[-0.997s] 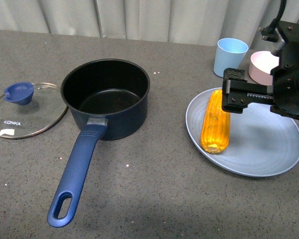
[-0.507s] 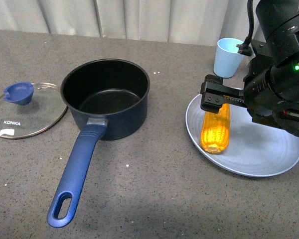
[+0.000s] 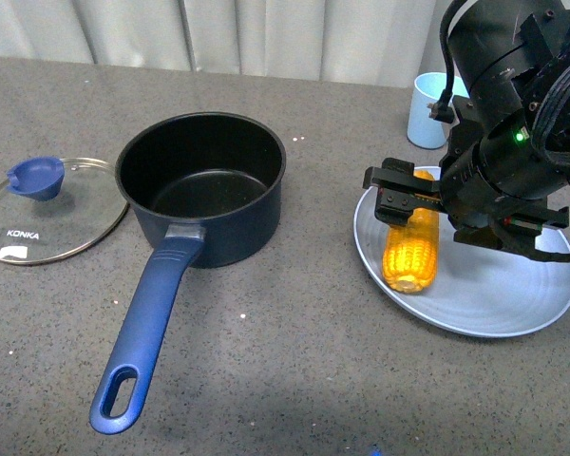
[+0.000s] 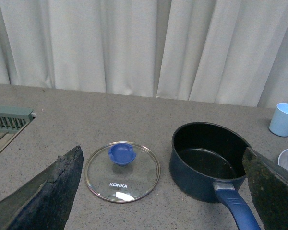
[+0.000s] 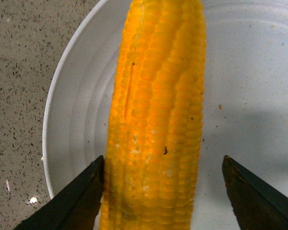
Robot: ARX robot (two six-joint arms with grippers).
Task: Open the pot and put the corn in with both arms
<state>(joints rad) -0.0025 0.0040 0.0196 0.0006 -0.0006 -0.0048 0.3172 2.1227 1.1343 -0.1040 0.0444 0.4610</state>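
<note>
The dark navy pot stands open on the grey counter, its long blue handle pointing toward me. Its KONKA glass lid lies flat to the pot's left. The yellow corn lies on a pale blue plate. My right gripper is open just above the corn's far half; in the right wrist view the corn lies between the fingers, one touching its side. My left gripper is open and empty, held level short of the lid and pot.
A light blue cup stands behind the plate, partly hidden by the right arm. White curtains hang along the counter's far edge. A grey slatted rack shows at the counter's side in the left wrist view.
My right arm has come down over the corn, its open gripper starting to close. Pot, lid and corn have not moved.
</note>
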